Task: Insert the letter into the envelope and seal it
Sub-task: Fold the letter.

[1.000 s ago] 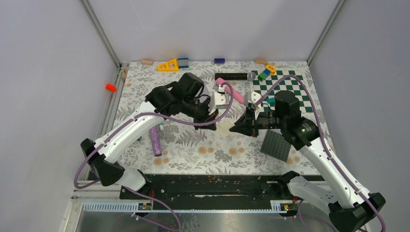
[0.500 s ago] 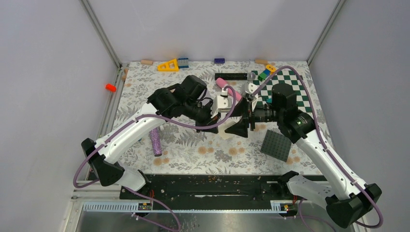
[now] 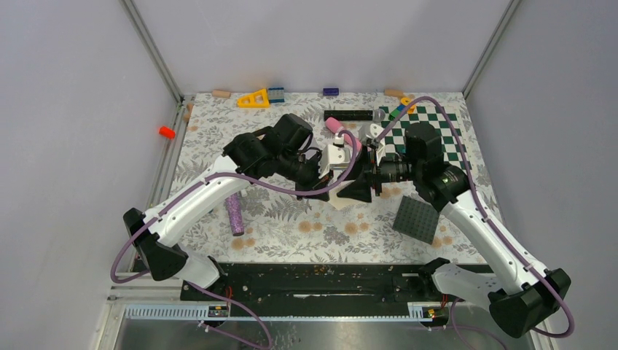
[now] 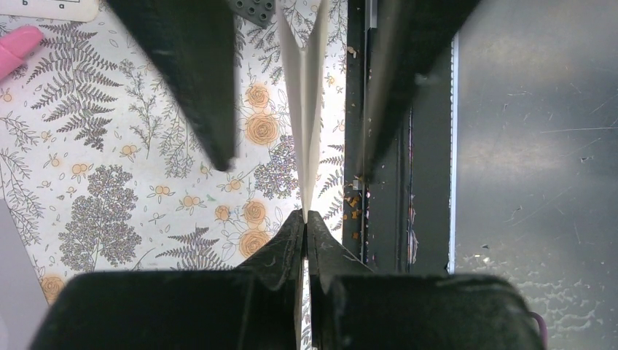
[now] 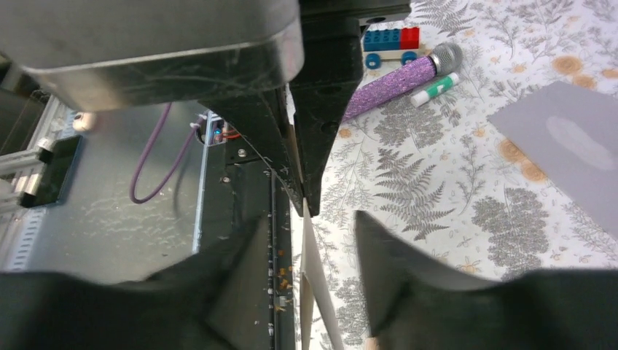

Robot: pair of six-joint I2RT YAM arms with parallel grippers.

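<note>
The letter (image 3: 337,197) is a cream folded sheet held edge-on above the floral mat. My left gripper (image 4: 304,215) is shut on its one end, and the two layers splay apart further out (image 4: 306,109). My right gripper (image 5: 310,219) faces the left one, and its fingers (image 4: 197,73) stand on either side of the sheet with a gap to it on both sides. In the top view the two grippers (image 3: 324,188) (image 3: 362,191) meet tip to tip mid-table. The grey envelope (image 5: 568,153) lies flat on the mat beyond, seen in both wrist views.
A dark studded plate (image 3: 417,219) lies to the right and a purple glitter microphone (image 3: 234,211) to the left. A pink cylinder (image 3: 342,133) and the green checkerboard (image 3: 437,135) are behind the grippers. Toy blocks line the back edge (image 3: 253,98).
My right gripper has opened beside the left gripper and now straddles the letter's free end. The left gripper has stayed shut on the letter and hardly moved.
</note>
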